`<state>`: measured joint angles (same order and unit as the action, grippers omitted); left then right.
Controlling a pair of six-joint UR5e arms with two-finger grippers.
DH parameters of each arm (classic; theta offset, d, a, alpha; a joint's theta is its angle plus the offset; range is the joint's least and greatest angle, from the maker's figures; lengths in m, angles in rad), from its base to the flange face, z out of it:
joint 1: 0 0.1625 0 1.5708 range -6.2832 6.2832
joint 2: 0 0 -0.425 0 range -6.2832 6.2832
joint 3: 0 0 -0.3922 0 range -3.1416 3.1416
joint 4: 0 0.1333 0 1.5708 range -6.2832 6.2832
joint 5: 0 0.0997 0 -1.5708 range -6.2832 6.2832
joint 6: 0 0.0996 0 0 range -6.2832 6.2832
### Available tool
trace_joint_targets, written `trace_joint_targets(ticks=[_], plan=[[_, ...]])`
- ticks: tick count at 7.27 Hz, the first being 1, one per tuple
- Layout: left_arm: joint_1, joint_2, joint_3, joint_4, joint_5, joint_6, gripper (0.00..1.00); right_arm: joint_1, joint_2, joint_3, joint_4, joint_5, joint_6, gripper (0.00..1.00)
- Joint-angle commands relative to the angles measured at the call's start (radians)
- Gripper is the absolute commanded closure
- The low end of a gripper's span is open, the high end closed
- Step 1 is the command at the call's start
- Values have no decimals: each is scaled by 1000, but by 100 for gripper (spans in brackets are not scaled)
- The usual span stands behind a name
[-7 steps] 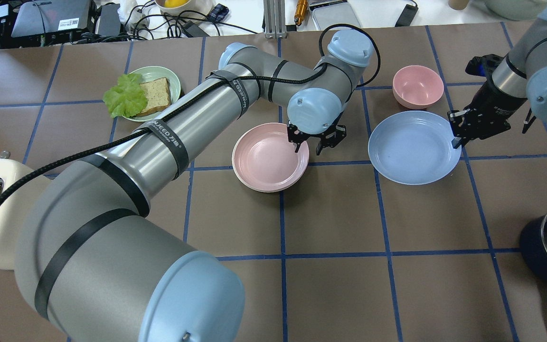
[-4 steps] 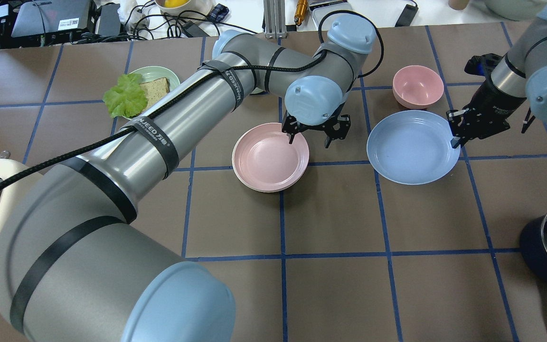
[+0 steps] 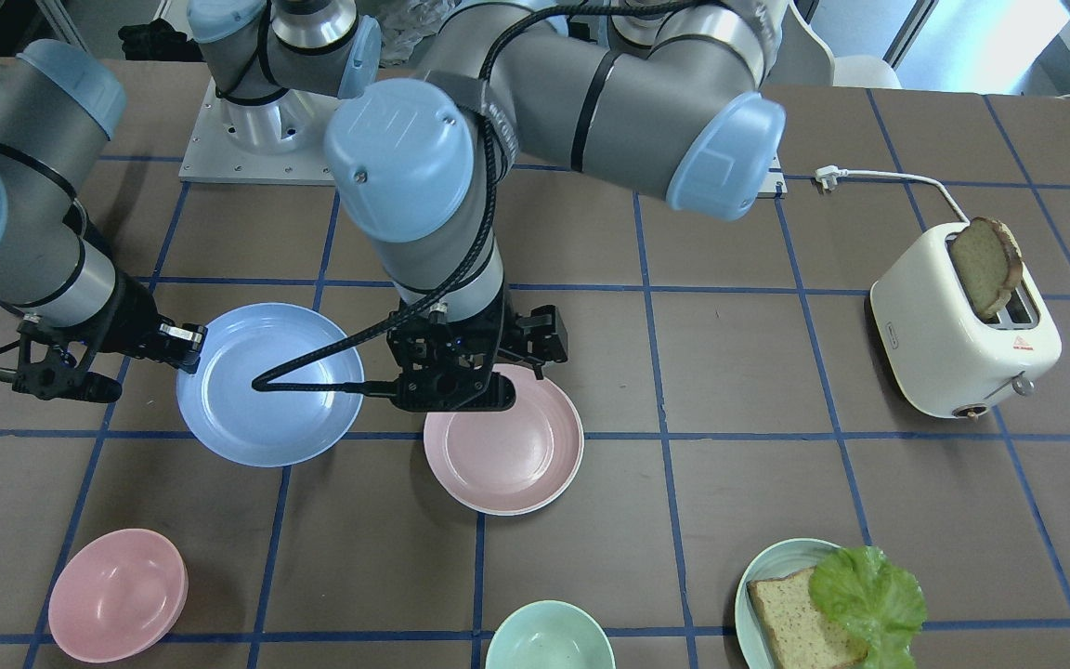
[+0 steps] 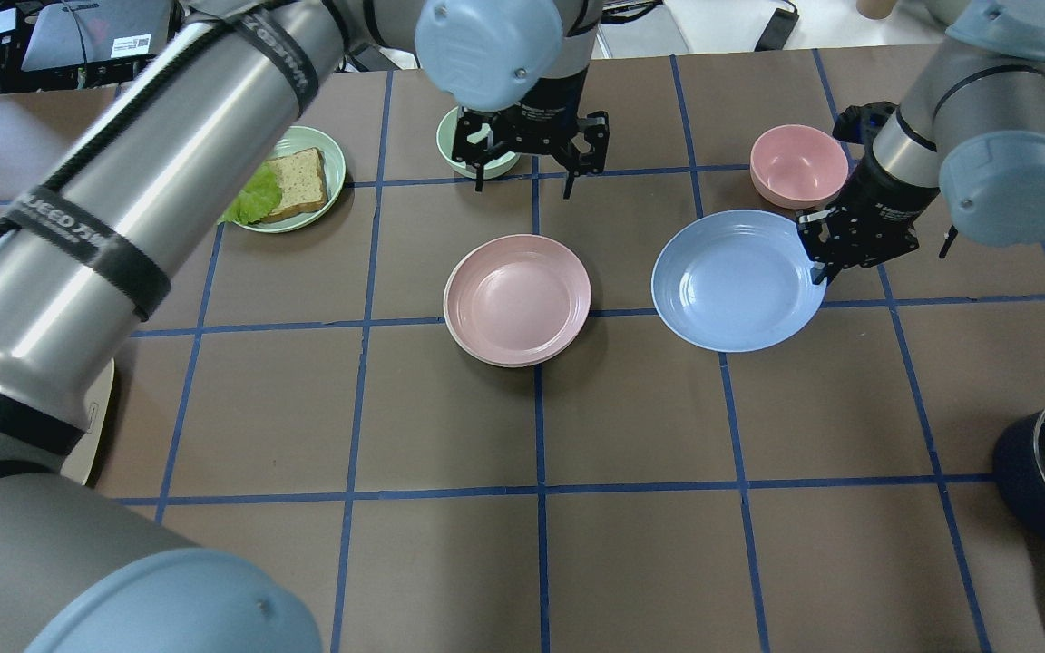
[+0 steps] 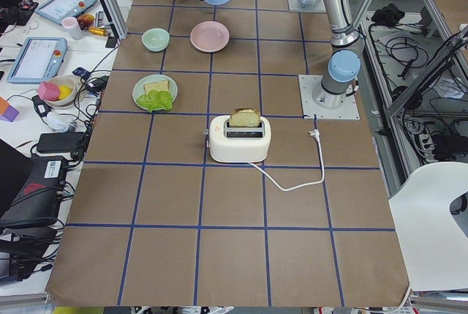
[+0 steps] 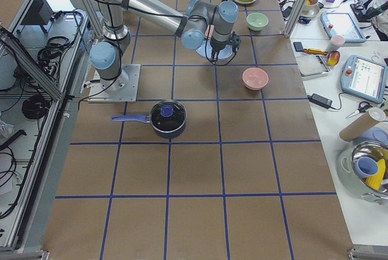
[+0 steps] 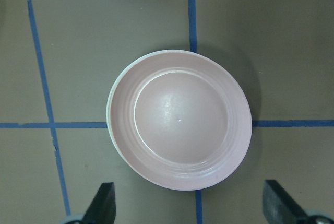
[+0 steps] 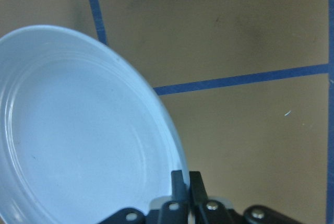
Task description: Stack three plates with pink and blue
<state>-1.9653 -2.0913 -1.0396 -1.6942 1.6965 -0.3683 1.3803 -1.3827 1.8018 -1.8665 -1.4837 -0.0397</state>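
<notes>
Light blue matte round plate: my right gripper pinches its rim. My left gripper hangs wide open, empty, above the pale pink matte round plate, which sits on a cream-white plate.

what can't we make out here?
- Cream-white plate: only a rim sliver shows under the pink plate, left wrist view.
- Mint bowl: overhead, partly hidden by the left gripper.
- Blue plate underside: hidden everywhere.
- Toaster: overhead, mostly behind the left arm.
</notes>
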Motion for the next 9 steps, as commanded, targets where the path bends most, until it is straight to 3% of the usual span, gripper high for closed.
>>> trace_joint_targets(ticks=[1, 4, 6, 9], plan=[[66, 95, -5, -67, 2, 66, 0, 113, 2, -5, -57, 2, 122, 100], [138, 167, -29, -128, 0, 143, 2, 307, 54, -7, -176, 3, 364, 100], [151, 241, -123, -136, 9, 170, 3, 364, 106, -27, -249, 0, 458, 100], [189, 370, -281, -130, 9, 170, 4, 404, 140, -35, -258, 2, 520, 100]])
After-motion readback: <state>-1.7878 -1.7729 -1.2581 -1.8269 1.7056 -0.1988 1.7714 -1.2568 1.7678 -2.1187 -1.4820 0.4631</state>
